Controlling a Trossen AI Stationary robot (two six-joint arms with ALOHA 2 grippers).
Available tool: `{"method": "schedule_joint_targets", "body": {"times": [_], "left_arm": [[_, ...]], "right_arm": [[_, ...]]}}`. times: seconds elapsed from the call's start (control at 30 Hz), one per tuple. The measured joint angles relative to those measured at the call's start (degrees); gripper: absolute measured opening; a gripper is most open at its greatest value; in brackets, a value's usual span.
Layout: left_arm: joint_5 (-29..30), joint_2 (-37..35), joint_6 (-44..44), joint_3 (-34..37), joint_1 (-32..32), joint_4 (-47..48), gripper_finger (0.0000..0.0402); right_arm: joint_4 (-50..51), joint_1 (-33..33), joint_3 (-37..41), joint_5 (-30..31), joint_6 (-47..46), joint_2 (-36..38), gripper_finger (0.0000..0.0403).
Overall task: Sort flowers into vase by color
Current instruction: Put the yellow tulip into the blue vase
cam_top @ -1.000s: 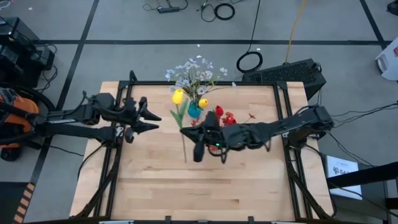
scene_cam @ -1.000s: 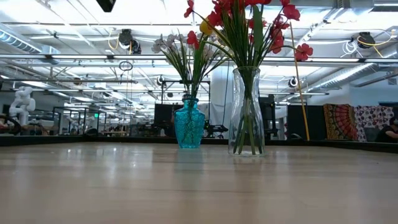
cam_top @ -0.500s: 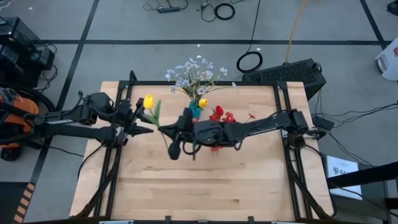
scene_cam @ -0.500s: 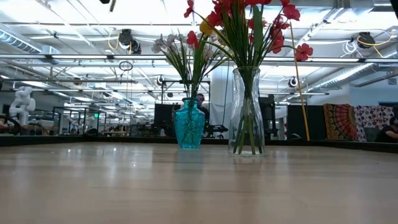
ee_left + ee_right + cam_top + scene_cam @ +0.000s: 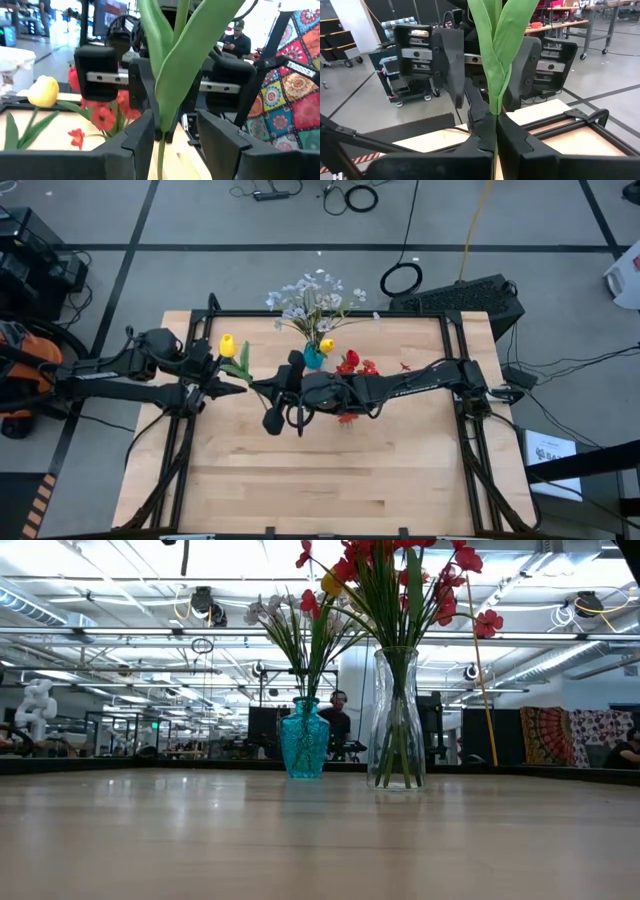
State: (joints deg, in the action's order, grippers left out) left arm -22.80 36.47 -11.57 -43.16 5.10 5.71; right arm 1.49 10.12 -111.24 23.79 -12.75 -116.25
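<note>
A yellow tulip (image 5: 227, 345) with long green leaves (image 5: 496, 55) is held upright in the air by my right gripper (image 5: 254, 386), which reaches across to the table's left part. My left gripper (image 5: 232, 377) faces it, open, with a finger on either side of the stem (image 5: 162, 150). The teal vase (image 5: 305, 745) holds pale white sprays (image 5: 310, 295) and another yellow tulip (image 5: 326, 345). The clear glass vase (image 5: 398, 720) holds red flowers (image 5: 357, 366). Both vases stand on the table's far middle. My right gripper pinches the tulip's stem (image 5: 494, 119) just below the base of the leaves, between its two shut fingers. The fingers come level from the table's right and lie across the stem. The tulip is lifted clear and upright, bloom above the fingers. My left gripper: I cannot tell whether a finger touches the leaf.
Black frame rails (image 5: 330, 314) run round the wooden table (image 5: 330, 480), whose near half is bare wood. A cable loop (image 5: 401, 278) and a dark case (image 5: 460, 295) lie beyond the far edge. A person (image 5: 338, 715) sits in the room behind.
My right gripper has carried the yellow tulip toward the table's left, from in front of the vases to between my left gripper's open fingers. The tulip stayed lifted clear throughout. My left arm has shifted only a little.
</note>
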Motion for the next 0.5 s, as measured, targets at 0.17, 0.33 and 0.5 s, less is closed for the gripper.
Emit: {"method": "schedule_joint_targets", "body": {"times": [0.17,0.33,0.5], "left_arm": [[0.47,1.80,-0.18,0.00,0.01,-4.84,0.0154],[1.65,4.21,-2.74,0.00,0.00,-5.35,0.0154],[1.80,5.21,-3.07,0.04,0.00,-5.27,0.0122]], "right_arm": [[0.39,-0.36,0.00,0.04,0.00,0.00,0.0000],[0.60,-0.44,0.00,0.07,-0.02,0.00,0.0000],[1.30,-0.44,0.00,0.15,-0.02,0.00,0.0000]]}}
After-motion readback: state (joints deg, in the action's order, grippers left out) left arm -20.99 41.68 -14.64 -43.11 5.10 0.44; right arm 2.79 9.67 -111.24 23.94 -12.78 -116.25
